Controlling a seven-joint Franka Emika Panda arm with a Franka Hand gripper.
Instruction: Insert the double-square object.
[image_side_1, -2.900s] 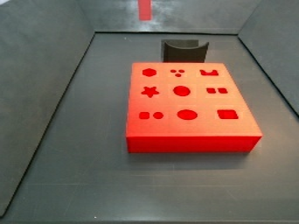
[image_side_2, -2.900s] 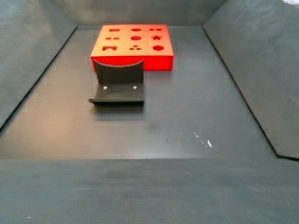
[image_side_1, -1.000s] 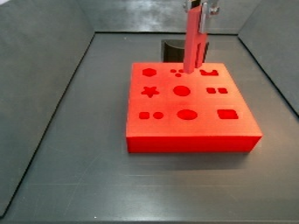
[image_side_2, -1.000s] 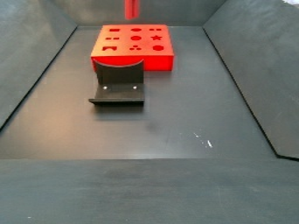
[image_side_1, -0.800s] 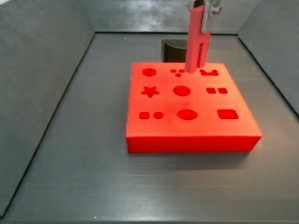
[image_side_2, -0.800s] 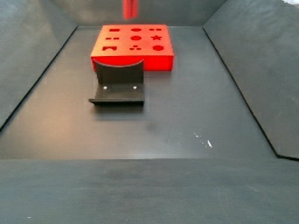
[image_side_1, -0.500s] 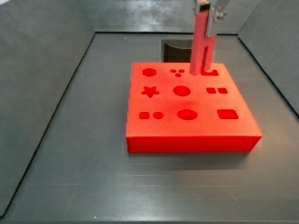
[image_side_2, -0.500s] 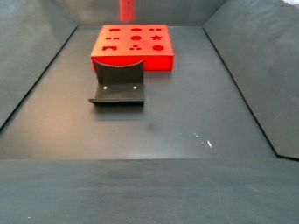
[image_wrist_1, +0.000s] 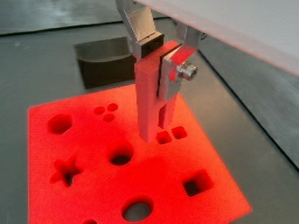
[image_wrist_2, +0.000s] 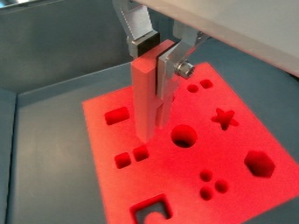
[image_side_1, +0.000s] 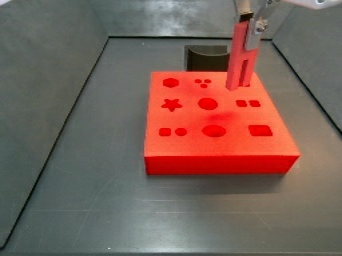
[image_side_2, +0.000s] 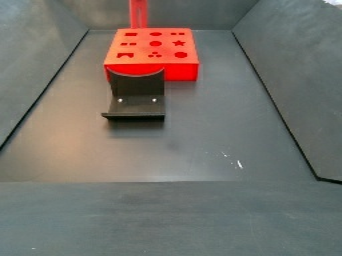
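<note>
**Wrist views: gripper clamped on red bar, hovering over block**

Both wrist views show the gripper (image_wrist_1: 158, 57) w/ its silver finger plates closed tight on the upper end of the double-square object (image_wrist_1: 153, 96), a slim red bar. Bar sits between the fingers (image_wrist_2: 184, 59) and hangs straight down past the fingertips, upright. One plate w/ a screw head presses one face of the bar; the other plate is mostly hidden behind it.

Below the fingertips lies the red block (image_wrist_1: 82, 175), flat, w/ shaped holes. Bar's lower end is above the block top, not in a hole as far as I can see. In a wrist view the double-square hole (image_wrist_1: 172, 134) sits just beside the bar's tip; also visible in (image_wrist_2: 131, 157). Round hole (image_wrist_2: 184, 135) is near the tip too. Star hole (image_wrist_2: 225, 117) and hexagon hole (image_wrist_2: 258, 161) lie farther out from the fingers.

In a side view the gripper (image_side_1: 250, 20) is at the frame's upper edge, bar (image_side_1: 239, 58) hanging over the block's (image_side_1: 267, 160) side w/ the square holes. Dark holder (image_side_1: 203, 52) stands behind the block, apart from the fingers. In a side view (image_side_2: 136, 12) only a bit of the bar shows at the frame edge; fingers out of frame there. Holder (image_side_2: 135, 100) sits in front of the block (image_side_2: 187, 70), on the dark floor (image_side_2: 201, 150).
</note>
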